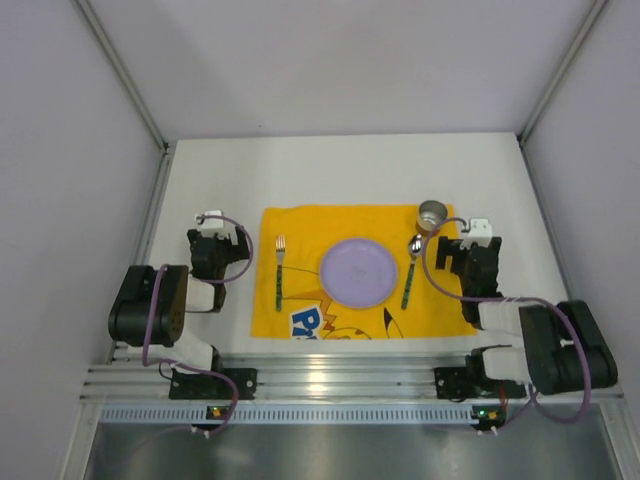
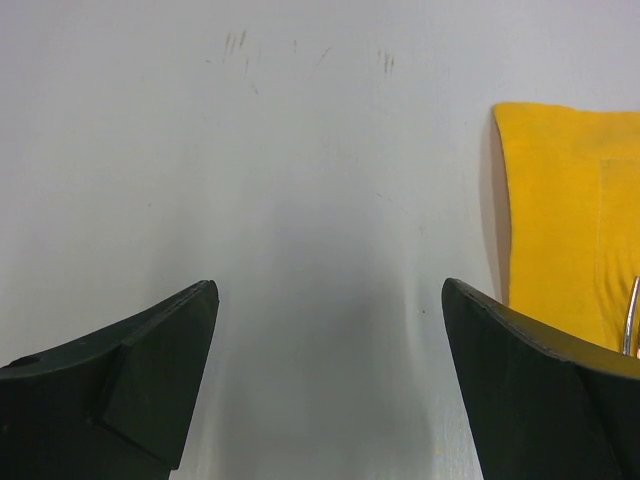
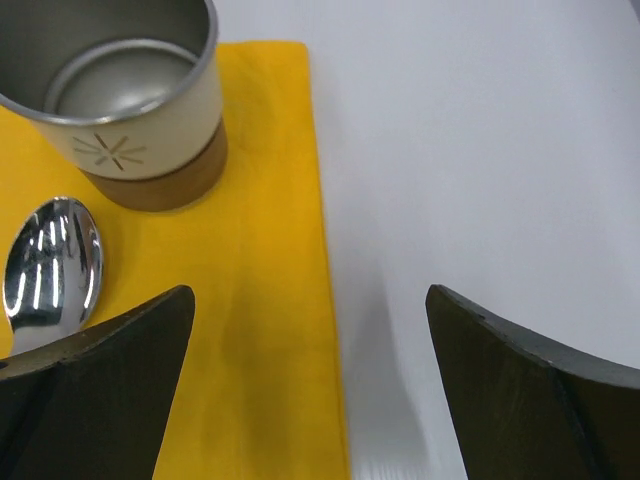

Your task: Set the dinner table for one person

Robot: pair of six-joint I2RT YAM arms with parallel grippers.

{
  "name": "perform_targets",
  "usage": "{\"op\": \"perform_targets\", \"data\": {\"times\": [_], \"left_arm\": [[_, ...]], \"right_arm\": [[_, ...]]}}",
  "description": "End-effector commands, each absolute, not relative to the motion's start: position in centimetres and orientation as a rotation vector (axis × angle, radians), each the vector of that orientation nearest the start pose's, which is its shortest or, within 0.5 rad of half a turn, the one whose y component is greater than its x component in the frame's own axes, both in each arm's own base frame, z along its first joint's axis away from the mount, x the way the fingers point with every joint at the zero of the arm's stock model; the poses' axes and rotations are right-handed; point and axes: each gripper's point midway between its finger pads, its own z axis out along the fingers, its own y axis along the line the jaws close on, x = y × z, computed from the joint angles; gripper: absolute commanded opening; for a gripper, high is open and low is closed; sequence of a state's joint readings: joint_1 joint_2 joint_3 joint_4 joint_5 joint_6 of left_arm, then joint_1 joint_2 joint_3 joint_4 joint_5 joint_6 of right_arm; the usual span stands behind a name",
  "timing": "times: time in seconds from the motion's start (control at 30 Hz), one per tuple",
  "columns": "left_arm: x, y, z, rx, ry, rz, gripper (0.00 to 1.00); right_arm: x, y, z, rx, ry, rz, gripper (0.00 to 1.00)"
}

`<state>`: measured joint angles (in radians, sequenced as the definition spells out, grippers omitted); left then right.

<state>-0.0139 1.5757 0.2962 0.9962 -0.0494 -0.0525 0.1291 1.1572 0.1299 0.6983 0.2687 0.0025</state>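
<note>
The white dinner table point(image 1: 340, 170) carries a yellow cartoon-print cloth point(image 1: 300, 225). On the cloth lie a lilac plate point(image 1: 359, 271) in the middle, a fork point(image 1: 279, 270) on its left, a spoon point(image 1: 411, 268) on its right and a metal cup point(image 1: 433, 214) at the far right corner. My left gripper point(image 1: 215, 228) is open and empty over bare table left of the cloth point(image 2: 570, 210). My right gripper point(image 1: 470, 238) is open and empty over the cloth's right edge point(image 3: 270, 330), near the cup point(image 3: 120, 95) and spoon bowl point(image 3: 52, 262).
Grey walls with metal corner posts close in the table on three sides. An aluminium rail point(image 1: 340, 380) with both arm bases runs along the near edge. A sliver of the fork's metal tip point(image 2: 632, 318) shows at the right edge of the left wrist view.
</note>
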Motion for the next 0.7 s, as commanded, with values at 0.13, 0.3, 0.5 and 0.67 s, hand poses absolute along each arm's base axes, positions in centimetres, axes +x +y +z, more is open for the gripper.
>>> {"op": "perform_targets", "data": {"times": [0.13,0.3,0.5,0.67], "left_arm": [[39.3,0.3,8.2,-0.069,1.732,0.001,0.98],[39.3,0.2,8.1,-0.068,1.733,0.0,0.98],[39.3,0.2,8.2,-0.068,1.732,0.0,0.98],[39.3,0.3,8.2,-0.069,1.73,0.001,0.98]], "right_arm": [[36.8,-0.4,12.3,0.029,1.559,-0.104,1.0],[37.3,1.0,12.1,-0.07,1.574,-0.068,1.0],[37.4,1.2,12.4,-0.079,1.562,-0.063,1.0],[37.3,1.1,12.3,-0.077,1.565,-0.065,1.0]]}}
